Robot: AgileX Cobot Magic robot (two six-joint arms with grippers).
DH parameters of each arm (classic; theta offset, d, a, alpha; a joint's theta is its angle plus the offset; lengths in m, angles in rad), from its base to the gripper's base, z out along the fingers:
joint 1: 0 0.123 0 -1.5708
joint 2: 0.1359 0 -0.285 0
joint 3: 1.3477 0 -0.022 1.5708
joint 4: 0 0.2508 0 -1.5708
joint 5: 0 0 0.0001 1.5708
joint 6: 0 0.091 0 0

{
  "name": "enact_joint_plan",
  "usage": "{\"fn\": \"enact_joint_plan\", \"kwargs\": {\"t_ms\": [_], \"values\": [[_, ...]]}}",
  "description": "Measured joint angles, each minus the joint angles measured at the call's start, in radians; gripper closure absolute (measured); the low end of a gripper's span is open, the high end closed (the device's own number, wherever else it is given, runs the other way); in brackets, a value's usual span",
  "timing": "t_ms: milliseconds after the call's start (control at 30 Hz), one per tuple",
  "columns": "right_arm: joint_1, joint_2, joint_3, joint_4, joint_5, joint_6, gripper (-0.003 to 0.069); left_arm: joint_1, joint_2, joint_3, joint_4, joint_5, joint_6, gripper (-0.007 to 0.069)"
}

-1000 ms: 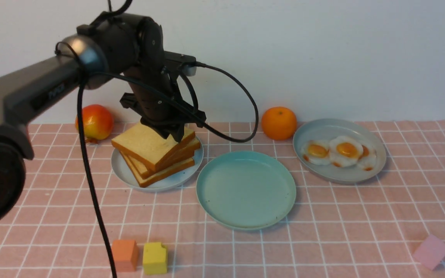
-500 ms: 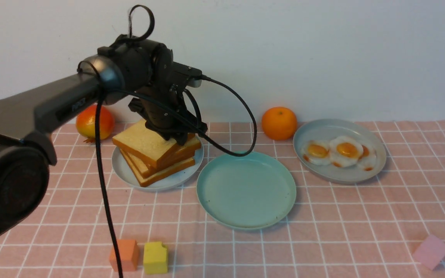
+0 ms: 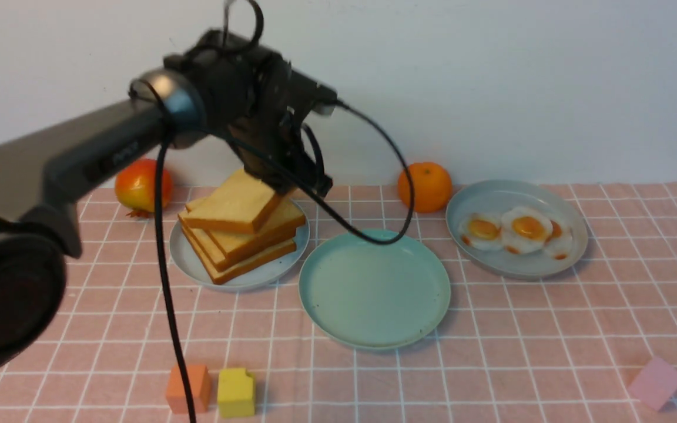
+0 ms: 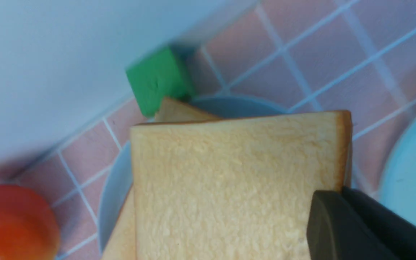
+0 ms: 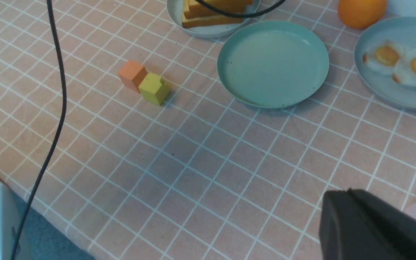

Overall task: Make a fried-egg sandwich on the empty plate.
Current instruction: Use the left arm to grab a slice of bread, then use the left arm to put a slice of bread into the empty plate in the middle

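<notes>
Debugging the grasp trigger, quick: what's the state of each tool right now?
Left tool: closed on the top square golden-tan toast slice, one edge raised.
Right tool: closed, holding nothing.

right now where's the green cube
Left wrist view: the green cube sits by the wall, just behind the pale blue toast plate, on the robot's left side.

top toast slice (image 3: pixel 235 202): square, golden-tan face, darker brown crust; tilted, its high far corner pinched in the closed left gripper (image 3: pixel 284 189); whether its low edge touches the slices beneath cannot be told.
lower toast slices (image 3: pixel 244 249): same kind, fanned stack on the pale blue plate (image 3: pixel 191 261).
fried eggs (image 3: pixel 526 227): three, white with orange yolks, overlapping in the grey-blue dish (image 3: pixel 494 194).
sea-green plate (image 3: pixel 374 288): round, shallow, low rim, bare, lying flat between the other two dishes.
</notes>
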Motion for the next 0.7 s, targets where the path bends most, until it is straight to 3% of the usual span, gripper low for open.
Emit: {"fn": "enact_joint_plan", "kwargs": {"t_ms": [167,367,500,700], "values": [[0.0,-0.036,0.0,-0.015,0.002,0.0,0.0608,-0.032,-0.08,-0.001,-0.023,0.033,0.025,0.0612],[0.0,-0.096,0.0,-0.054,0.009,0.008,0.0603,-0.139,-0.101,0.059,-0.132,0.063,0.108,0.0612],[0.0,-0.133,0.0,-0.056,0.025,0.027,0.0601,-0.225,-0.054,0.128,-0.167,0.012,0.122,0.0612],[0.0,-0.142,-0.001,-0.061,0.036,0.029,0.0596,-0.245,0.005,0.131,-0.161,-0.067,0.122,0.0612]]}}
